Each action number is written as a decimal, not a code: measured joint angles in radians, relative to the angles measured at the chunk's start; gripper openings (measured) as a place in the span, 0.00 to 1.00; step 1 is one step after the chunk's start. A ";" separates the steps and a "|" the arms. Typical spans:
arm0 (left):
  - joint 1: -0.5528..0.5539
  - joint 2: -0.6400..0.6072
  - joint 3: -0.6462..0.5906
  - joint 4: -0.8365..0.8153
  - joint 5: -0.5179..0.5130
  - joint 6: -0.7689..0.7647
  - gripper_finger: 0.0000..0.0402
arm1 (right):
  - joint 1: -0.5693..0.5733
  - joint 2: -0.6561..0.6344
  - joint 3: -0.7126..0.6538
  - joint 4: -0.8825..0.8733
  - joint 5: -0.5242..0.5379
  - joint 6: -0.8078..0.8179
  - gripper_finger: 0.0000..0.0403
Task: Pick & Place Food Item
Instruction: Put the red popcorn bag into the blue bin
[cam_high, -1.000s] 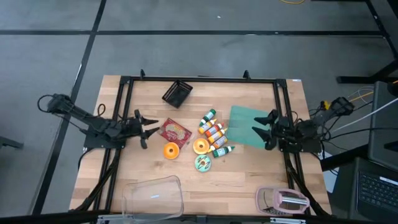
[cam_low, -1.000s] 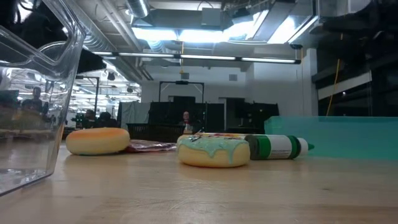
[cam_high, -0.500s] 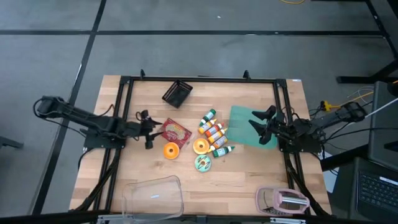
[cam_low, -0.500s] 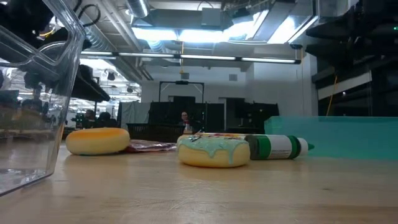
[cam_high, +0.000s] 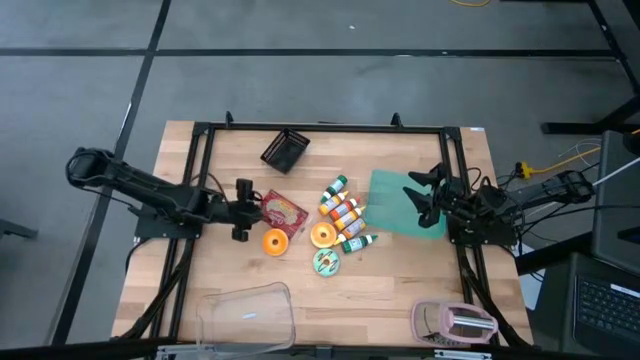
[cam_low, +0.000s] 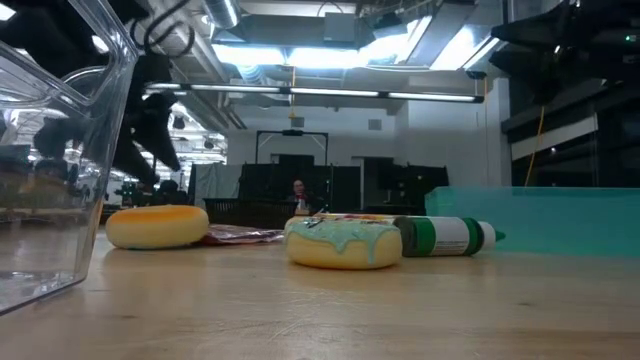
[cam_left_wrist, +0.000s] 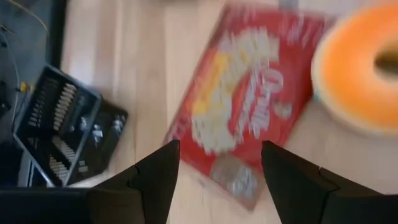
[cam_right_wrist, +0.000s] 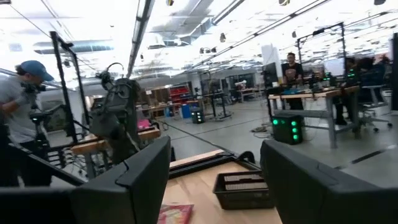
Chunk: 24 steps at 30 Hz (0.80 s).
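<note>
A wooden table (cam_high: 420, 280) stands on a grey floor (cam_high: 300, 90) crossed by dark lines; a laptop (cam_high: 610, 300) sits at the lower right of the high view; beyond the table the room is a large hall with bright strip lights (cam_low: 330, 95) along the ceiling, workbenches (cam_right_wrist: 311, 99) and dark frames; a person in a cap (cam_right_wrist: 22, 118) stands at the left of the right wrist view; another person (cam_right_wrist: 290, 65) stands farther off at the right.

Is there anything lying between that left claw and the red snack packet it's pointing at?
Nothing visible. The left gripper is open, right beside the red snack packet, with only bare table between. The orange donut lies off to the side.
</note>
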<state>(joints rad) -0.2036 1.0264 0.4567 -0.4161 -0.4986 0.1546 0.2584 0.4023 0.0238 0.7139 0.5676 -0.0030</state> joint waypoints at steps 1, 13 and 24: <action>-0.003 0.020 0.008 -0.012 -0.004 0.007 0.56 | 0.000 0.000 0.000 0.000 -0.014 0.006 0.61; -0.121 0.214 0.018 -0.038 -0.095 0.061 0.56 | 0.000 0.000 0.000 -0.003 -0.034 0.041 0.61; -0.163 0.355 0.020 -0.035 -0.154 0.005 0.55 | 0.000 0.000 0.000 -0.003 -0.034 0.040 0.61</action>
<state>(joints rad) -0.3668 1.3814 0.4768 -0.4515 -0.6521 0.1595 0.2584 0.4024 0.0238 0.7109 0.5333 0.0368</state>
